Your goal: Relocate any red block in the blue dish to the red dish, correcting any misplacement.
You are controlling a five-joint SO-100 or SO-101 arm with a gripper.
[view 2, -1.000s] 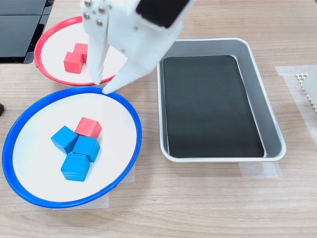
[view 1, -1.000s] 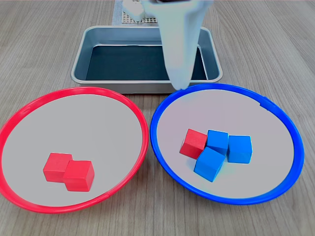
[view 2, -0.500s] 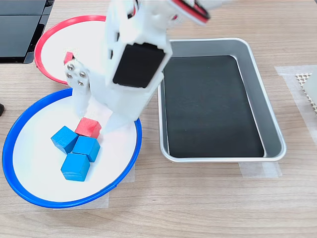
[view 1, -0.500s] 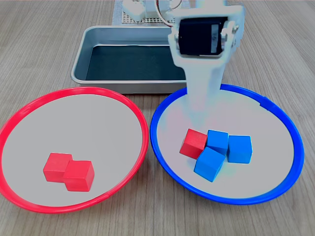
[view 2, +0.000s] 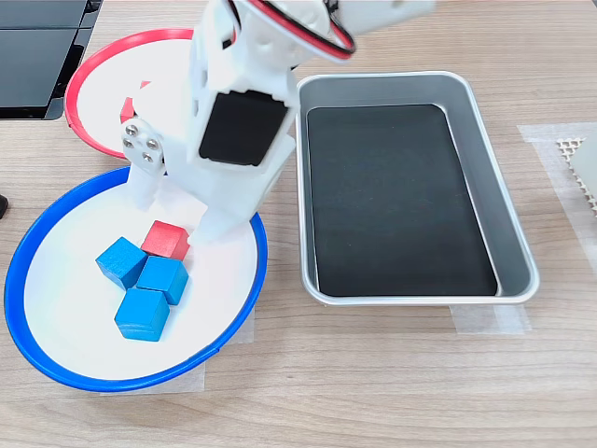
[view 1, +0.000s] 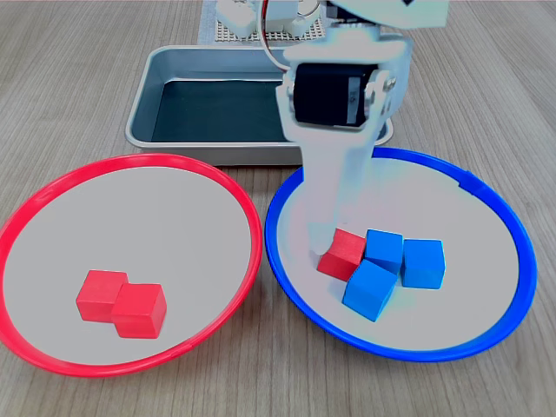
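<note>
The red block [view 1: 341, 254] lies in the blue dish [view 1: 519, 228], touching a cluster of three blue cubes [view 1: 383, 250]. My white gripper [view 1: 321, 243] is low inside this dish, open, with its fingertips at the red block. In the second exterior view the gripper [view 2: 173, 217] has one finger on each side of the red block [view 2: 166, 240], apart from it, in the blue dish [view 2: 262, 254]. The red dish [view 1: 257, 239] holds two red cubes [view 1: 120, 302]. The arm hides most of them in the second exterior view, above the red dish [view 2: 71, 93].
A rectangular metal tray [view 1: 143, 104] with a dark floor stands behind both dishes, and is at the second exterior view's right [view 2: 401, 196]. A perforated white pad [view 2: 571, 149] lies beyond it. A dark device [view 2: 37, 47] sits beside the red dish.
The gripper has come down from above the blue dish's far rim into the dish and now stands at the red block. No block has moved.
</note>
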